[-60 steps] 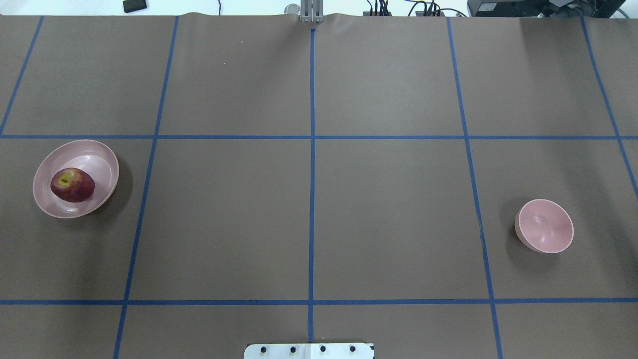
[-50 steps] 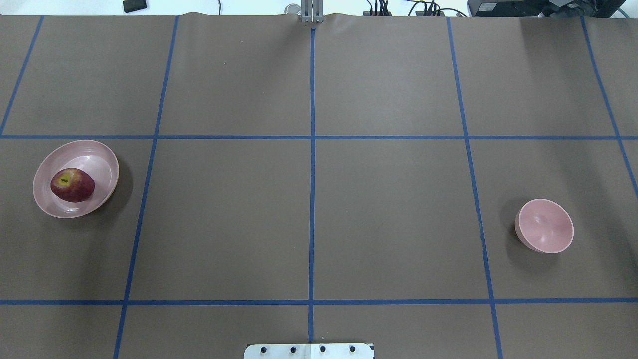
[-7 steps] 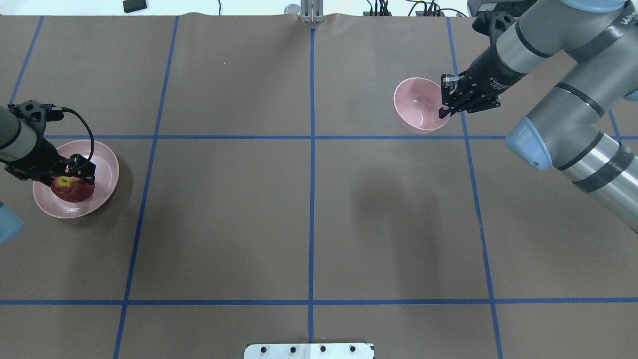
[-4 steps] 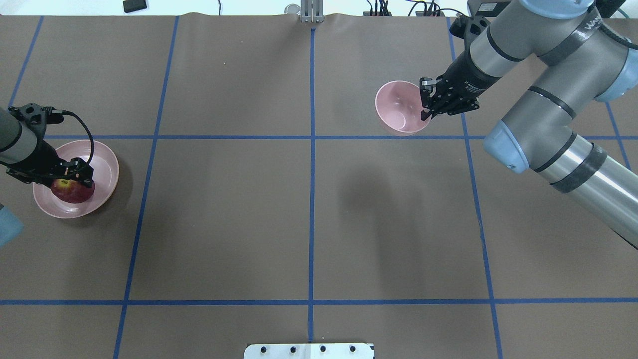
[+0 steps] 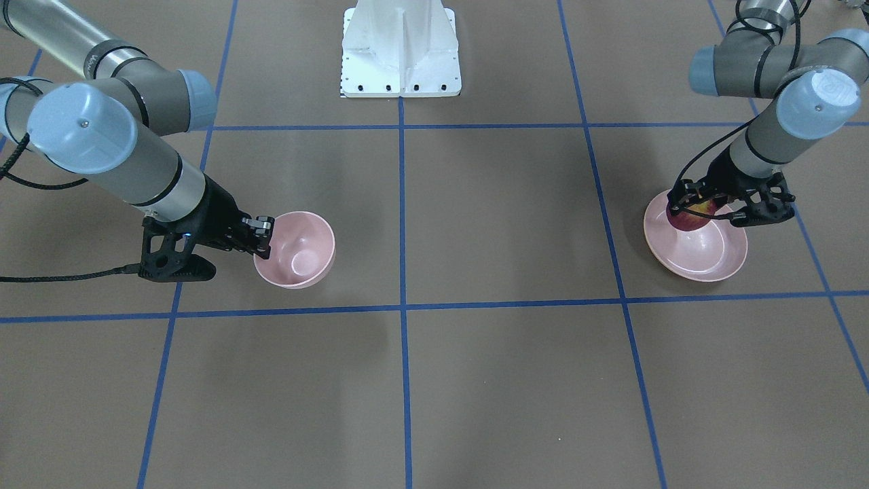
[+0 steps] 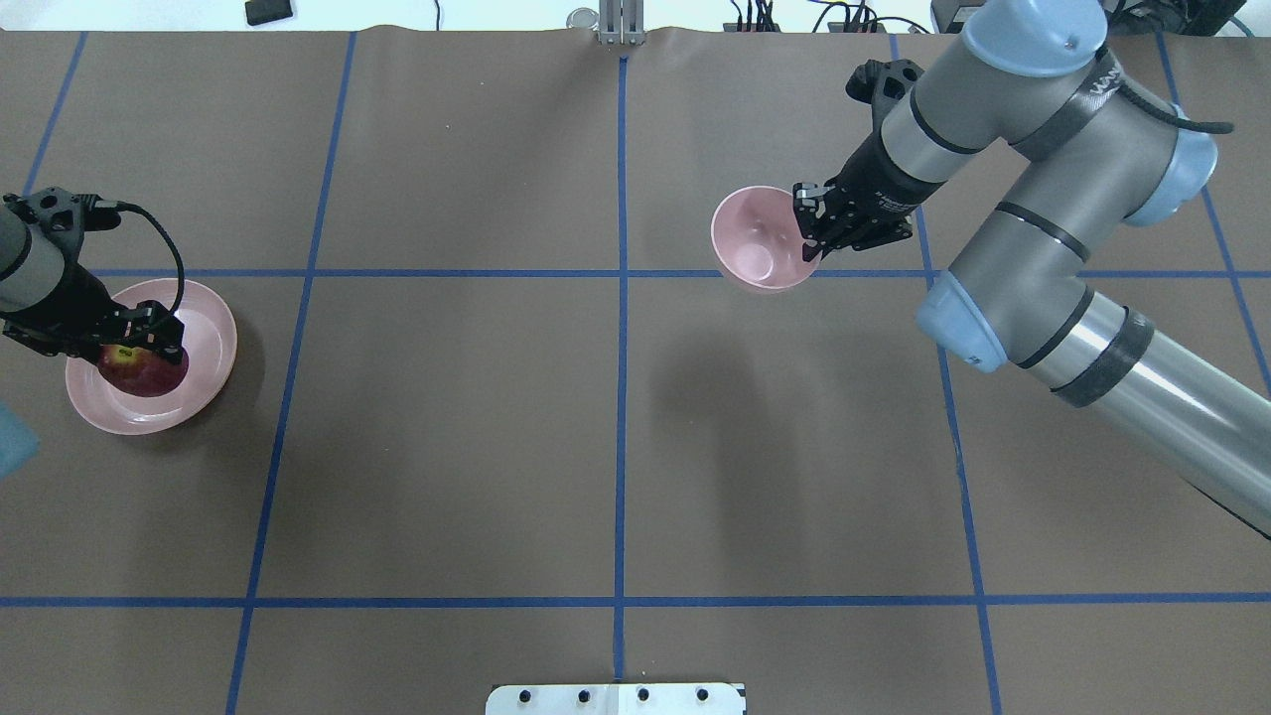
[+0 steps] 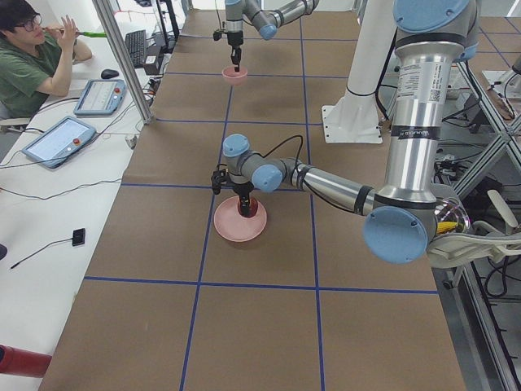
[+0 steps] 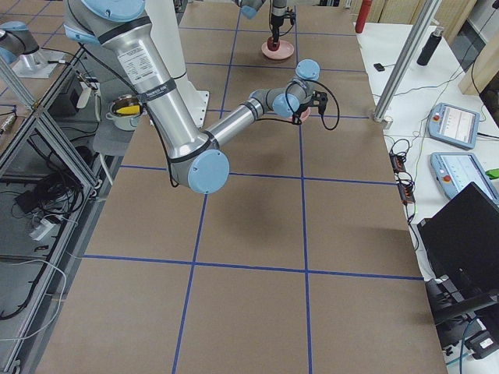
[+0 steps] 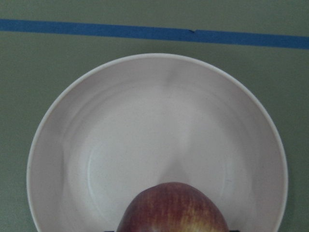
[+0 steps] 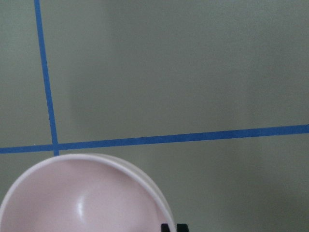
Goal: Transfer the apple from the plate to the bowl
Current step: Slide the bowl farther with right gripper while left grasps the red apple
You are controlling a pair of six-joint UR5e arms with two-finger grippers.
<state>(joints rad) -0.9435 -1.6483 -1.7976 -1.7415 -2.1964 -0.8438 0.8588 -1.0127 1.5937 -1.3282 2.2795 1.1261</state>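
The dark red apple (image 6: 142,372) sits in the wide pink plate (image 6: 213,328) at the table's left. My left gripper (image 6: 139,348) is down over it, fingers astride and shut on it. In the left wrist view the apple (image 9: 173,208) fills the bottom centre above the plate (image 9: 159,121). My right gripper (image 6: 806,233) is shut on the rim of the small deep pink bowl (image 6: 757,238) and holds it above the table, right of the centre line. In the front view the bowl (image 5: 299,248) hangs from the right gripper (image 5: 263,241); the apple (image 5: 687,219) is on the plate (image 5: 713,265).
Blue tape lines divide the brown table into squares. The white robot base (image 5: 400,47) stands at the robot's edge. The bowl's shadow (image 6: 735,417) falls on the table below it. An operator (image 7: 32,57) sits beyond the far edge with tablets (image 7: 61,138).
The right gripper has carried the bowl left and away from the robot. The left gripper has come down and closed over the apple. Seven seconds ago both arms were out of view.
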